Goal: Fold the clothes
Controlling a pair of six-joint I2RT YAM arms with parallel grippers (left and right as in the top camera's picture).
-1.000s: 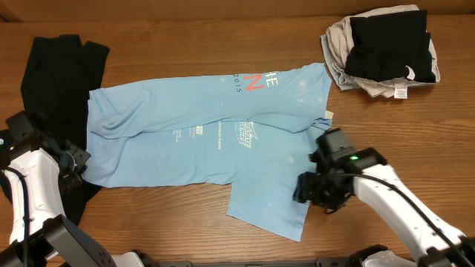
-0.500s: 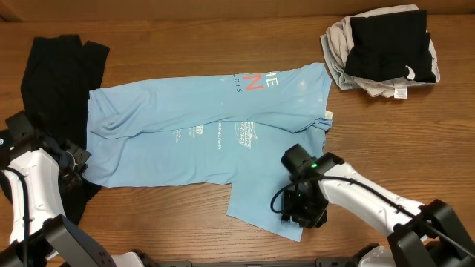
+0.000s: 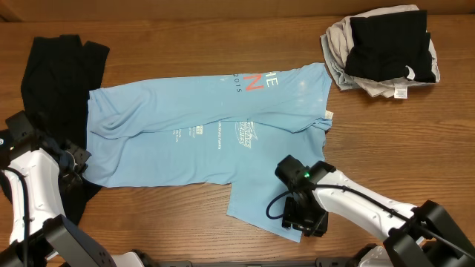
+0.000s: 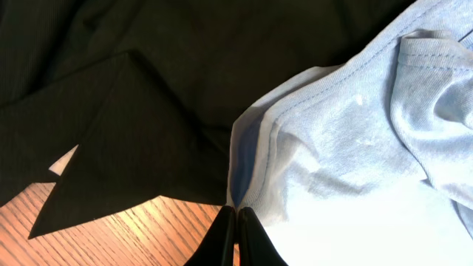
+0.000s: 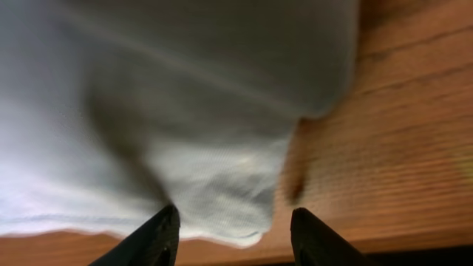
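One soft blue T-shirt (image 3: 185, 133); left jaws closed, perhaps pinching its hem; right jaws parted astride it.

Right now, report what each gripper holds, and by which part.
Left gripper appears pinched shut on the left edge of the blue T-shirt. Right gripper is open astride its lower corner, holding nothing.

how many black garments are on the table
2. One black garment lies spread at the far left, against the light blue T-shirt; a folded black garment sits on a grey garment at top right. More may be hidden in that pile.
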